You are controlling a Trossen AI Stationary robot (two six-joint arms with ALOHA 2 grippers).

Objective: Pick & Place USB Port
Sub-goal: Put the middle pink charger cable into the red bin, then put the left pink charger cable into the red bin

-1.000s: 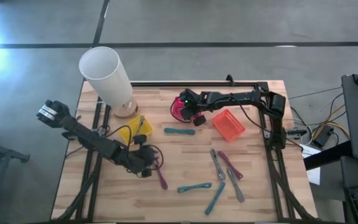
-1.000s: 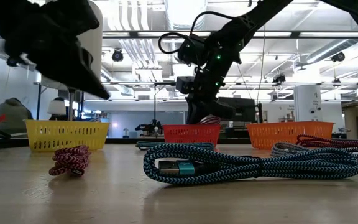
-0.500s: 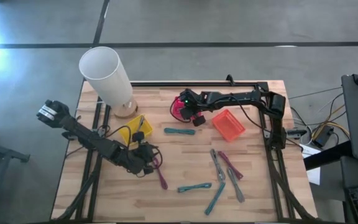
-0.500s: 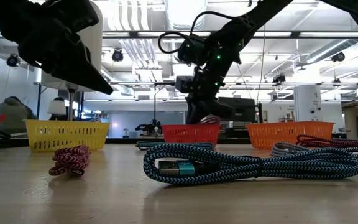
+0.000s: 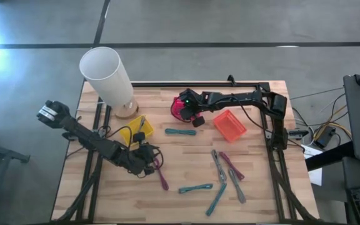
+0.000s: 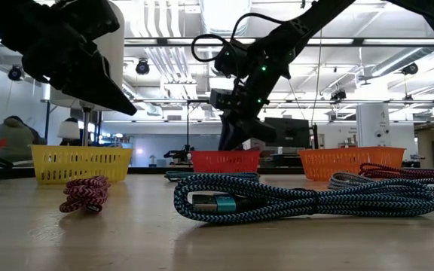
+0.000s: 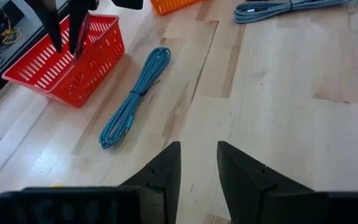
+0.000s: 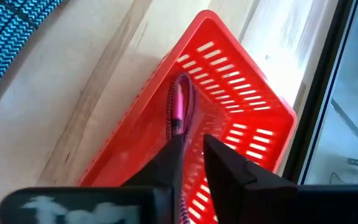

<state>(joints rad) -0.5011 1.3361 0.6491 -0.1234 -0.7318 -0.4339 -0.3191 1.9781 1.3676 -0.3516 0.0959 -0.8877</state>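
A red basket stands at the far middle of the table and also shows in the right wrist view. A pink-and-dark braided USB cable lies inside it. My right gripper points down into the basket, its fingers close together on the cable. My left gripper hovers open and empty over the near left of the table, beside a maroon cable. A teal cable lies between the two arms. My right gripper comes at the pink cable from above, pointing down into the red basket. A strand of it runs back between the two fingers. The fingers hide the place of contact. The cable's plug end lies on the basket floor.
A yellow basket and a white cylinder stand at the far left. An orange basket stands right of the red one. Several teal, grey and maroon cables lie on the near right; a teal one lies closest to the low camera.
My right gripper has shifted a little toward the table's left and tipped. The cable loop that showed above the red basket's rim has sunk below it. The basket has slid slightly the same way.
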